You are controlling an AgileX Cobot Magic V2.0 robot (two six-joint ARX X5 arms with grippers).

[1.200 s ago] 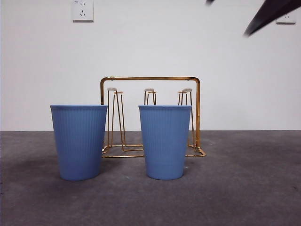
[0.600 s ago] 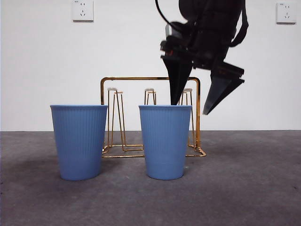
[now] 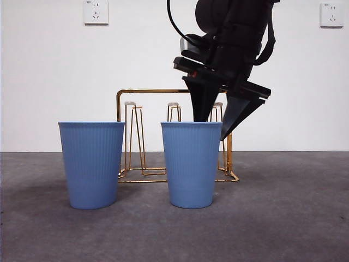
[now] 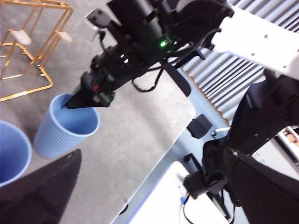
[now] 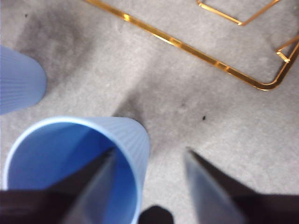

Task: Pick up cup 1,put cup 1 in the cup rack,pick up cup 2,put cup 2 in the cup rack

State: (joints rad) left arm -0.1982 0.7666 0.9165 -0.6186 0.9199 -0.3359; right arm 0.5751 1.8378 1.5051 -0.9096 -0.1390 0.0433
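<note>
Two ribbed blue cups stand on the grey table in front of the gold wire cup rack (image 3: 174, 91). One cup (image 3: 91, 164) is on the left of the front view and the other cup (image 3: 191, 164) is near the middle. My right gripper (image 3: 214, 130) is closing on the middle cup's right rim. In the right wrist view this gripper (image 5: 150, 151) straddles the cup's wall (image 5: 135, 140), one jaw inside and one outside. The left wrist view shows that cup (image 4: 65, 126), the second cup (image 4: 11, 149) and the rack (image 4: 28, 46). My left gripper (image 4: 149, 186) waits open, well away from them.
The rack's upright prongs (image 3: 173, 112) rise just behind the cups, and its base wire (image 5: 187, 49) lies close beyond the gripped cup. White wall with two sockets (image 3: 95, 12) behind. The table's edge (image 4: 154, 172) runs past the cups in the left wrist view.
The right arm has come in from the top right and dropped onto the middle cup's right rim, one jaw now inside it. Cups and rack have not moved.
</note>
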